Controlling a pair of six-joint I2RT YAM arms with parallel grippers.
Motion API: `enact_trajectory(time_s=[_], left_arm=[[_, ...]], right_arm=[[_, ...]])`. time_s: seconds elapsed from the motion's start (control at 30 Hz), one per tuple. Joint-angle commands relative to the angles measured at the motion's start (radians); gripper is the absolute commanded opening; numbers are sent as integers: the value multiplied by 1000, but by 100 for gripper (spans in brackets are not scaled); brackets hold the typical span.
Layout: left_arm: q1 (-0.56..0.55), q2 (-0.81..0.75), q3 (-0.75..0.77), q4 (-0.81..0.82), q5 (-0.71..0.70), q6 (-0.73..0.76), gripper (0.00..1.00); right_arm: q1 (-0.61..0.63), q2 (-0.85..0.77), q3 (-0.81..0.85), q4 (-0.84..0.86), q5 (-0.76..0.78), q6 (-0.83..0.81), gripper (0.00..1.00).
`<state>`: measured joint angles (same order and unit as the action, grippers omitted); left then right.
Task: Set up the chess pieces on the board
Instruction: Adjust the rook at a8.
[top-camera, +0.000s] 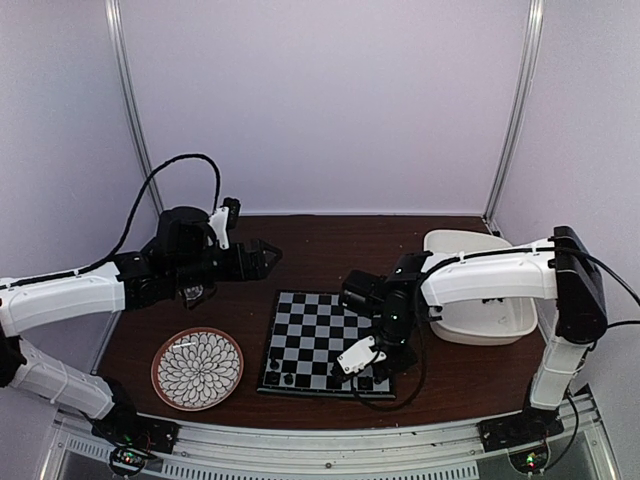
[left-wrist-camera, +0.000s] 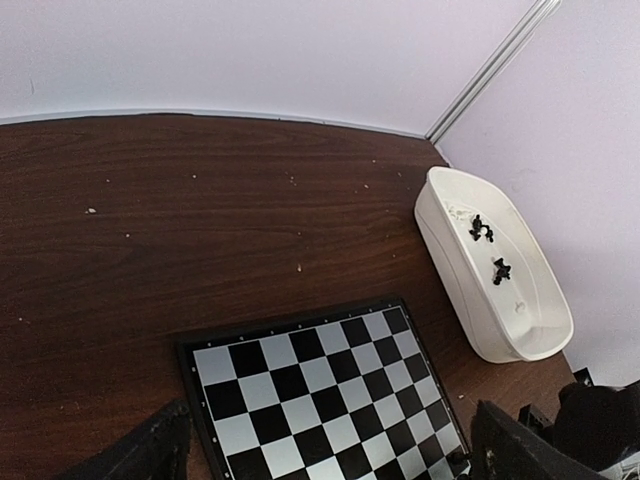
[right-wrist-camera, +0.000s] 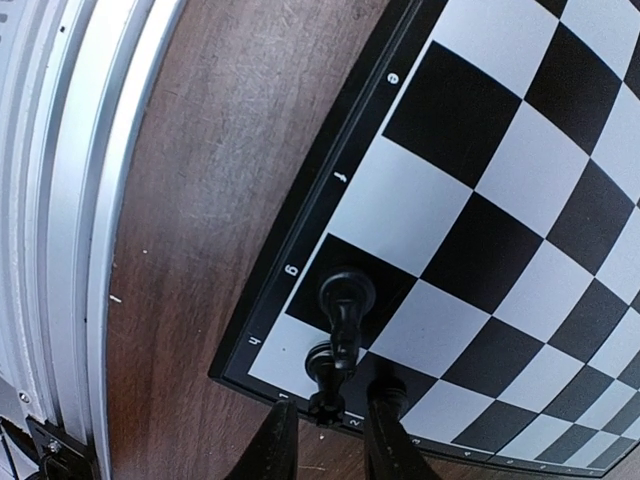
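Note:
The board (top-camera: 325, 330) lies flat between the arms. My right gripper (right-wrist-camera: 332, 420) hovers low over its near right corner, jaws slightly apart and open. A black rook (right-wrist-camera: 325, 385) stands on the pale corner square between the fingers (right-wrist-camera: 278, 440), with a gap on each side. Another black piece (right-wrist-camera: 345, 295) stands on the dark square beside it. A third dark piece (right-wrist-camera: 388, 388) is partly hidden behind the other finger. Two more black pieces (top-camera: 281, 379) stand at the near left corner. My left gripper (top-camera: 265, 258) hangs wide open and empty above the board's far left.
A white tub (left-wrist-camera: 470, 290) at the right holds loose black pieces (left-wrist-camera: 481, 228). A round flower-patterned plate (top-camera: 197, 368) sits left of the board. The metal rail of the table's near edge (right-wrist-camera: 60, 250) runs close to my right gripper.

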<state>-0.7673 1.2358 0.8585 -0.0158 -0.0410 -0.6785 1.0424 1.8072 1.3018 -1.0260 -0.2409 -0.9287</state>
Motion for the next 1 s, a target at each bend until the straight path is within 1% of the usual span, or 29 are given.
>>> enact_trajectory(time_s=[0.0, 0.1, 0.33, 0.7, 0.97], left_arm=[[3, 10, 10, 52, 6, -2, 98], [3, 7, 9, 51, 6, 0, 97], [2, 7, -2, 57, 2, -4, 97], [2, 17, -1, 69, 14, -15, 98], [2, 29, -2, 82, 28, -26, 97]], right_arm=[[3, 25, -10, 12, 50, -4, 26], [6, 26, -12, 13, 52, -2, 23], [10, 16, -6, -2, 57, 2, 11], [25, -24, -25, -21, 65, 15, 9], [38, -20, -37, -13, 75, 36, 9]])
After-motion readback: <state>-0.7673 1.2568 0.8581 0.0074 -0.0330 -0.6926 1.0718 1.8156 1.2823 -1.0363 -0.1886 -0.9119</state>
